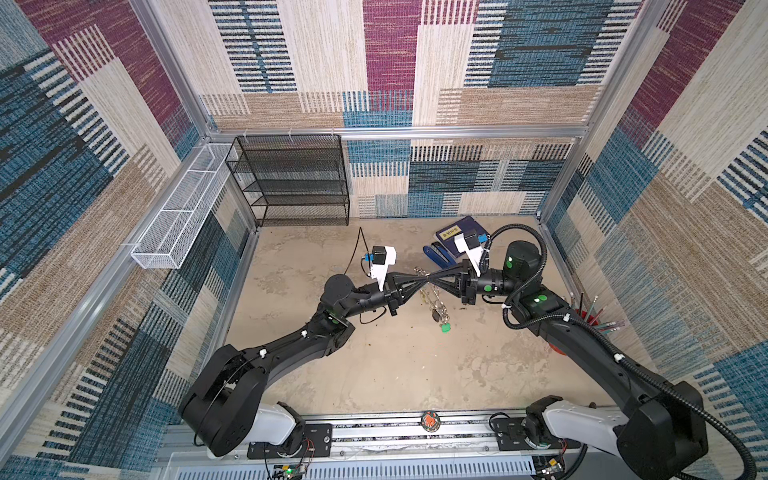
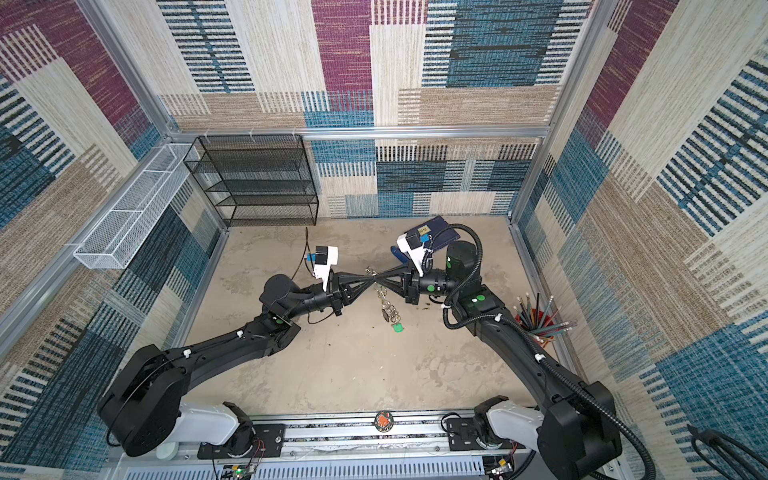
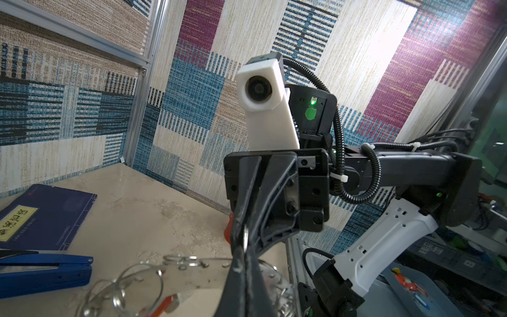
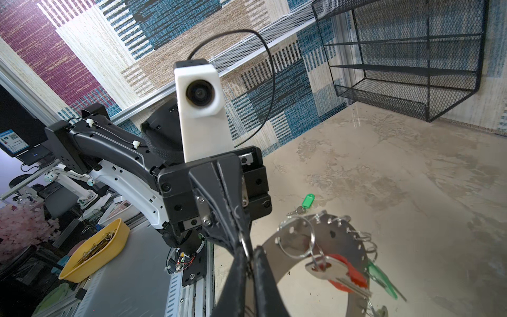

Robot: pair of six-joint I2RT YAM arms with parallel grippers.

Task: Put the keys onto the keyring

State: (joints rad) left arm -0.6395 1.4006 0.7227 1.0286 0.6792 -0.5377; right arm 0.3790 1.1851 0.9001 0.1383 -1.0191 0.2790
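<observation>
**Both grippers pinching the keyring over mid-table**

In both top views the left gripper (image 1: pixel 422 284) (image 2: pixel 370 283) and the right gripper (image 1: pixel 433 284) (image 2: pixel 380 284) are meeting tip to tip above the middle of the table (image 1: pixel 374 374). Each is pressing its jaws fully together. The keyring (image 1: pixel 431 296) (image 2: pixel 383 299) is hanging edge-on from the point where they meet. Whether its lower edge is touching the table cannot be told. Just beside that lower end a black tag (image 1: pixel 435 314) (image 2: pixel 387 316) and a green tag (image 1: pixel 445 328) (image 2: pixel 398 327) are hanging close together on the keyring.

In the left wrist view the left gripper (image 3: pixel 242 269) is pointing nose to nose at the right gripper (image 3: pixel 244 238). A thin split ring (image 3: pixel 246 234) is showing between their tips. The keyring's rim rings (image 3: pixel 189 261) are showing blurred nearby, with a blue stapler (image 3: pixel 41 270) and a navy book (image 3: pixel 46 214) lying beyond.

In the right wrist view the right gripper (image 4: pixel 249 270) is squeezing shut where the split ring (image 4: pixel 243 241) is sitting at the keyring's rim. The left gripper (image 4: pixel 241 233) is pinching it from the opposite side. The keyring's grey disc (image 4: pixel 332 233) is tilting away, carrying a red-tagged key (image 4: pixel 343 270) and a green tag (image 4: pixel 381 277). The green-tagged key (image 4: pixel 306 201) is lying on the table beyond, apart from the disc.
</observation>
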